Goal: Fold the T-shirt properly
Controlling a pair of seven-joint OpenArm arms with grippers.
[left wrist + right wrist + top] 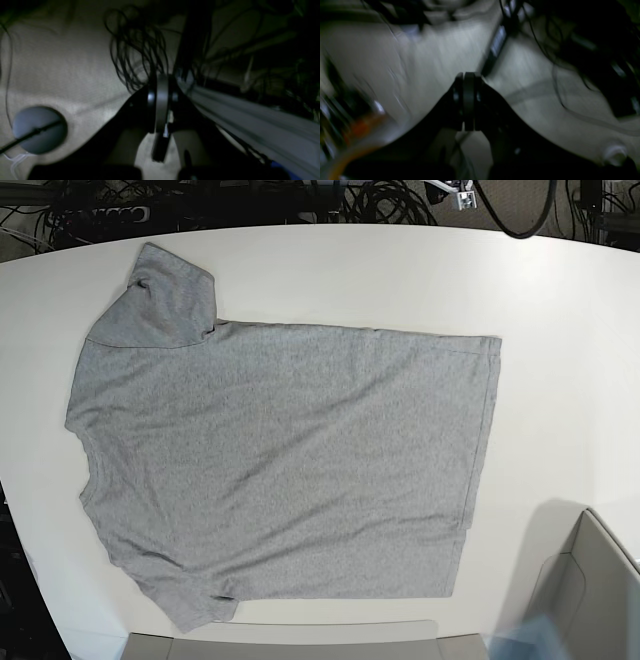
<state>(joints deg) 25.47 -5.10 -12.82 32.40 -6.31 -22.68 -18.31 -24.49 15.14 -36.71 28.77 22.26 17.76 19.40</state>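
On the white table [560, 310], the T-shirt [280, 460] lies spread flat, plain grey side up, collar end toward the left of the base view, hem toward the right, one sleeve at the top left and the other at the bottom left. No fold made yet, by my reading. Judging from the soft wrinkles, the cloth is light and limp — it will sag and drag if I lift it by a single point, so I would pinch it at two points together, say a sleeve seam and the matching hem corner, and carry that edge across. Neither of my arms shows in the base view; both seem held up and away from the garment. My left gripper [160, 100] has its jaws pressed together with nothing between them, and dark cables [140, 50] blur behind it. My right gripper [469, 100] is likewise closed and empty. Both wrist views are dim and smeared — what lies beneath them I cannot tell.
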